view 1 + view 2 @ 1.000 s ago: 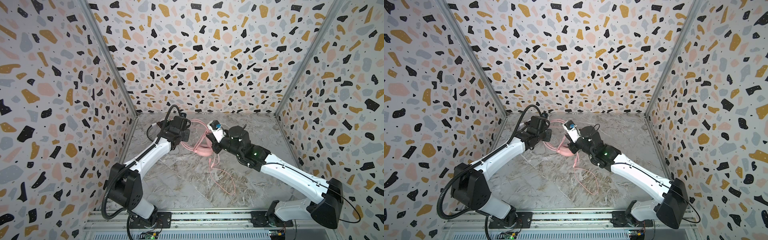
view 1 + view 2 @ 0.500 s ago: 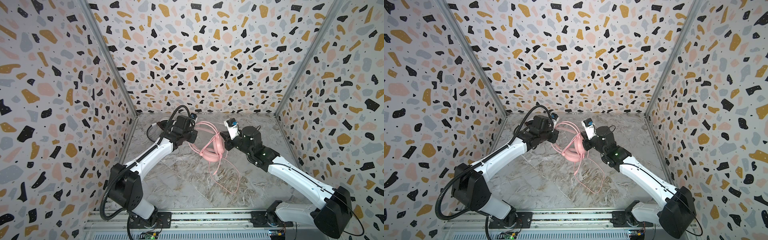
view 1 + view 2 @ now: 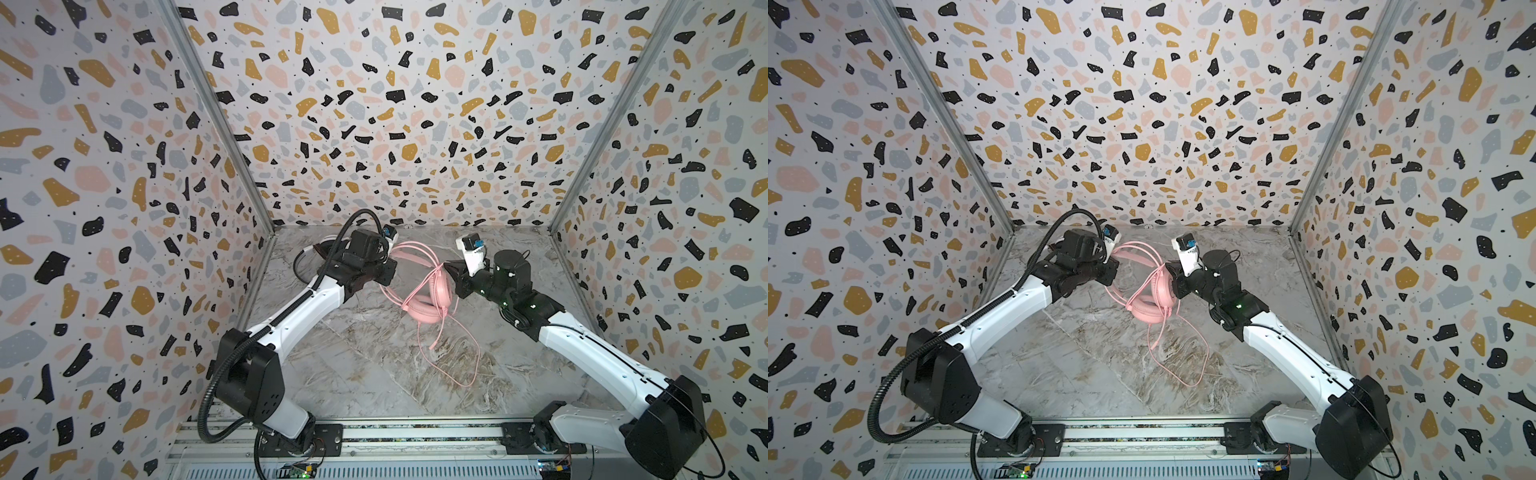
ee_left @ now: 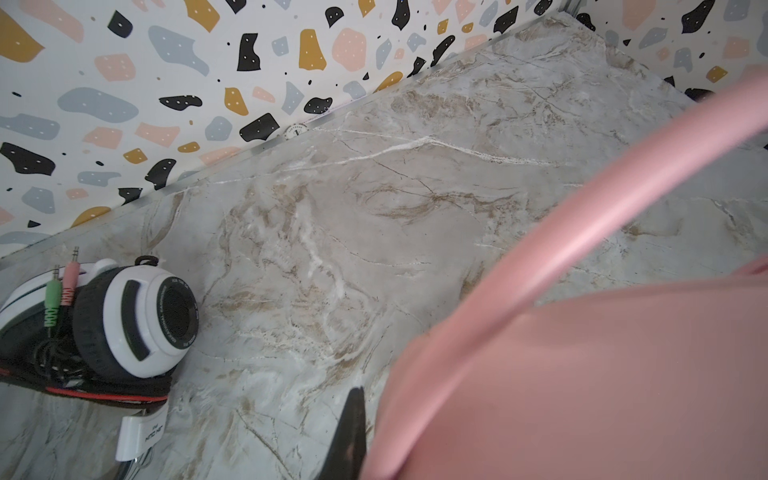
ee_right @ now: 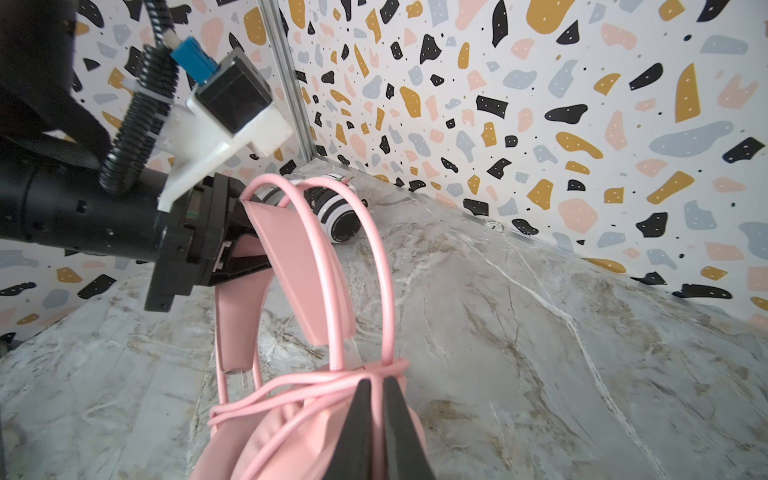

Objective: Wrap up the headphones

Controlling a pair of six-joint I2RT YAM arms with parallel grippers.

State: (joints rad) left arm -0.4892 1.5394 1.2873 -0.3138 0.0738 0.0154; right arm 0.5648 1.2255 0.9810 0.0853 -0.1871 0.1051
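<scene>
The pink headphones (image 3: 424,309) (image 3: 1148,311) hang above the marble table between both arms. My left gripper (image 3: 388,272) (image 3: 1113,272) is shut on their headband (image 5: 291,266); in the left wrist view one black finger (image 4: 353,432) shows beside the blurred pink band (image 4: 582,374). My right gripper (image 3: 451,276) (image 5: 377,382) is shut on the pink cable (image 5: 291,386), which loops several times round the ear cups. The loose cable end (image 3: 457,365) trails on the table. The white and black headphones (image 4: 124,324) (image 5: 332,212) lie at the back left corner, their cable bundled.
Terrazzo-patterned walls (image 3: 374,124) close in the left, back and right sides. Green and pink jack plugs (image 4: 62,286) rest on the white headset. A metal rail (image 3: 374,436) carrying both arm bases runs along the front edge.
My right gripper has drawn away to the right with the cable, and the left has shifted right and risen. The pink headphones now hang spread between them.
</scene>
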